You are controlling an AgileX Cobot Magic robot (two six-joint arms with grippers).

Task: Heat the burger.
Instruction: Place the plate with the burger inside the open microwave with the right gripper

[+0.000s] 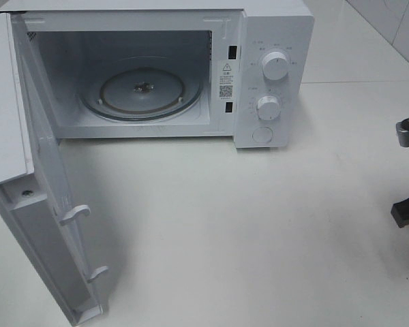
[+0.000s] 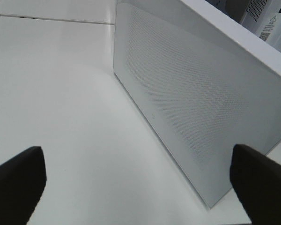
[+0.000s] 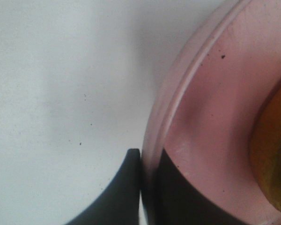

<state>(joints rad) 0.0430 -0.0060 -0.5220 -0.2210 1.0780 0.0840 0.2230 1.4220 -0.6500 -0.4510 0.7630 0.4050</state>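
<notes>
One wrist view shows right gripper [image 3: 147, 161] pinching pink plate [image 3: 210, 108] under burger [image 3: 275, 154], left gripper [image 2: 136, 157] wide, empty

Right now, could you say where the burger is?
The burger shows only in the right wrist view, on the pink plate whose rim the right tool pinches.

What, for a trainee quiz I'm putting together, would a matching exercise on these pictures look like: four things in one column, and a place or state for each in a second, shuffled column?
Things
1. door
2. turntable
3. plate
4. left gripper

Places or states
A. rim pinched by the right gripper
B. fingers spread, gripping nothing
C. swung out wide on its hinges
D. bare, inside the microwave

Pairs: 1-C, 2-D, 3-A, 4-B
</notes>
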